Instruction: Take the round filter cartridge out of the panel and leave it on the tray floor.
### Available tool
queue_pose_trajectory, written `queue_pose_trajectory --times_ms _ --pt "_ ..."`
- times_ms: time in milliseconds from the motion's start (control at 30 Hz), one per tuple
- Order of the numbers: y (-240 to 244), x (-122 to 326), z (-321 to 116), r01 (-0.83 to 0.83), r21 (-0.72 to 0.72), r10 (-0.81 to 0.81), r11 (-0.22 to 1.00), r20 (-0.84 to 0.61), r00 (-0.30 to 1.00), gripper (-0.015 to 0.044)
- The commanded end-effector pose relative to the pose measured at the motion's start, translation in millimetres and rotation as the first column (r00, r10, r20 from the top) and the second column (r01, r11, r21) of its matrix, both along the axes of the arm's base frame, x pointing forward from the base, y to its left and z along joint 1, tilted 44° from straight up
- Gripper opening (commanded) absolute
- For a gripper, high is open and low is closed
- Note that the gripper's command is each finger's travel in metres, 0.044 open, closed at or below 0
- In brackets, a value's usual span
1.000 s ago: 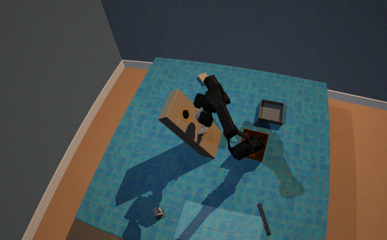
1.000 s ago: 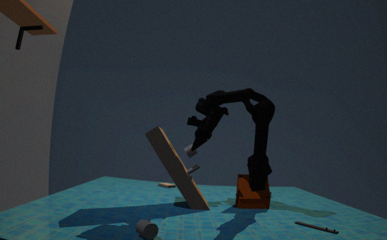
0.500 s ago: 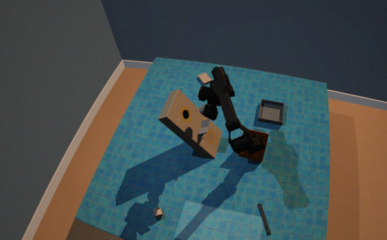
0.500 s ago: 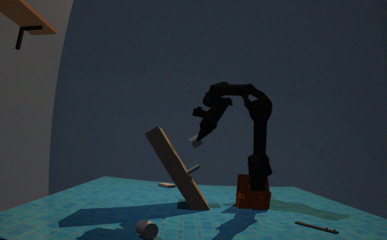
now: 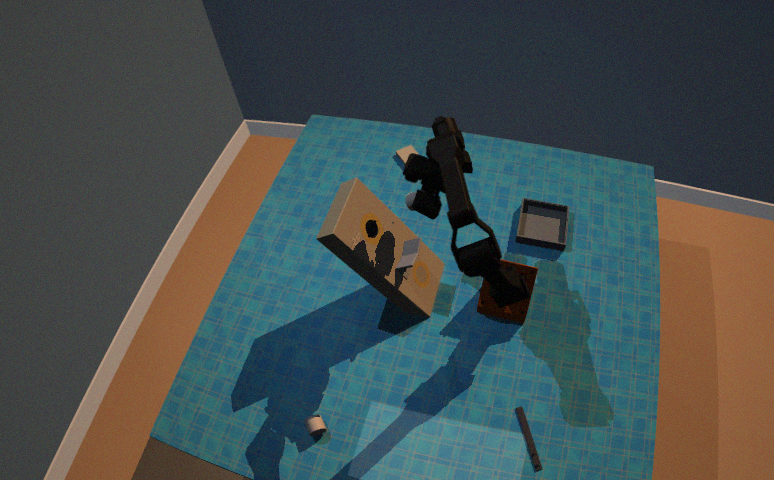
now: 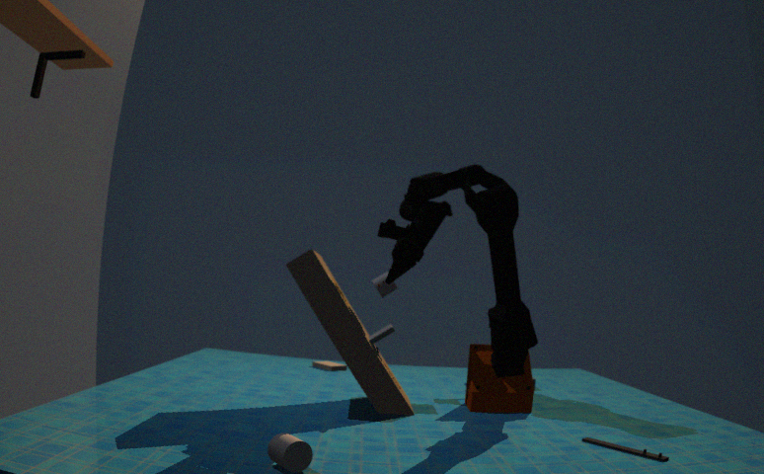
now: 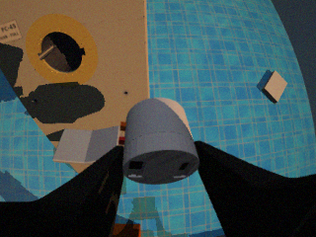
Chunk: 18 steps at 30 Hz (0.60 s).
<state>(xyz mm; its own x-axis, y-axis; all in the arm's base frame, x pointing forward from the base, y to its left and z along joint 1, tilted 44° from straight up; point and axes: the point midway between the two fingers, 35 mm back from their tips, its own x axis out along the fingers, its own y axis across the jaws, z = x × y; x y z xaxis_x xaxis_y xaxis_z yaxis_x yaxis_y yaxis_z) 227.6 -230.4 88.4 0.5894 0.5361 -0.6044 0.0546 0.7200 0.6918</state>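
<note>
Blue plaid tabletop (image 5: pixel 593 333) (image 6: pixel 69 417) (image 7: pixel 207 59); above the tilted tan service panel (image 5: pixel 343 220) (image 6: pixel 344 317) (image 7: pixel 118 30), the black gripper (image 5: pixel 418 205) (image 6: pixel 387 280) (image 7: pixel 160 149) clamps the grey cylindrical cartridge (image 5: pixel 410 201) (image 6: pixel 384 284) (image 7: pixel 158 140), its long axis slanting, slotted face toward the wrist.

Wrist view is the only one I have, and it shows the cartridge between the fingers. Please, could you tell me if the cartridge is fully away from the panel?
Observer: Yes, the exterior view shows an open gap between the cartridge and the panel.
Operator: Thank you. And where is the tray, please? I cannot see it.
Observer: The top view shows the tray to the right of the panel, in that picture's directions.
Operator: Is there maybe another cylinder on the table?
Observer: Yes, the exterior view shows a second cylinder lying on its side on the patterned surface.
</note>
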Motion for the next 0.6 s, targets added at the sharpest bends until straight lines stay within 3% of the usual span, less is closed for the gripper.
queue_pose_trajectory --times_ms 0,267,567 --pt "-5 -7 -5 0.039 0.004 -0.039 0.999 -0.049 0.998 0.0000" --pt "-43 -53 -47 0.282 -0.005 -0.268 0.959 -0.322 0.908 0.0000" --pt "-78 -116 -89 0.563 -0.106 -0.515 0.820 -0.566 0.644 0.0000"
